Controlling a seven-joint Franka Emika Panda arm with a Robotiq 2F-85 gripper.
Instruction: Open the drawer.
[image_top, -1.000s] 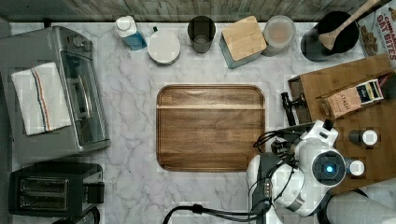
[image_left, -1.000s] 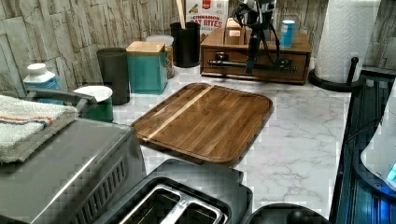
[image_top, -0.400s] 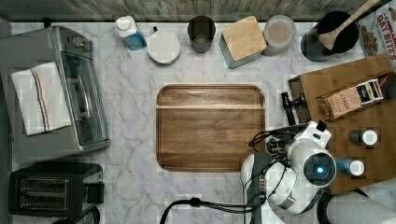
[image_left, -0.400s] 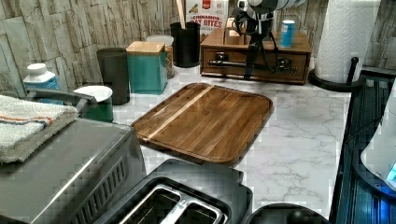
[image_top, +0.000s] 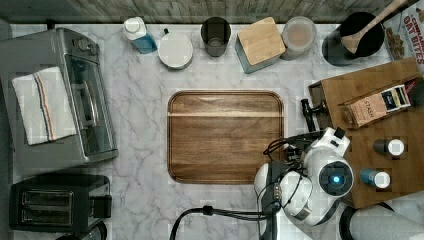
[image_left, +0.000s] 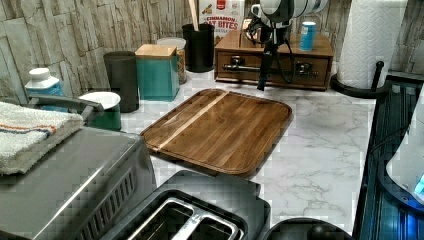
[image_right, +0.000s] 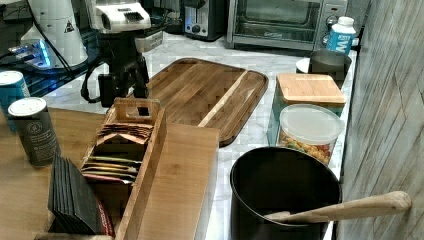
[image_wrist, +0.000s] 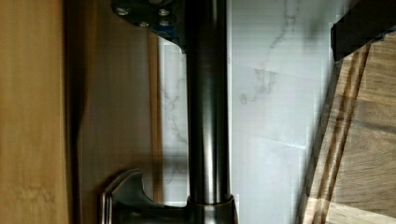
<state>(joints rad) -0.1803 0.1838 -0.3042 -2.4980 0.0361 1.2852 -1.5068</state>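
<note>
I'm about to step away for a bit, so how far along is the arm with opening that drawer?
Done: the end effector is at the drawer's black bar handle, which in the wrist view runs between its open fingers. In hand: closing on the bar. Left: the pull itself; in the left view the drawer front looks about flush with its wooden box.

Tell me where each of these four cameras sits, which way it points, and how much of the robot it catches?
Top view: overhead, looking straight down on the marble counter; the white arm shows beside the wooden box.
Left view: low behind the toaster oven, facing the drawer; the gripper hangs before it.
Right view: on the box's side, looking back across the wooden tray; gripper again.
Wrist view: on the arm, close on the drawer's bar handle.
Top, left and right views share the tray.
</note>
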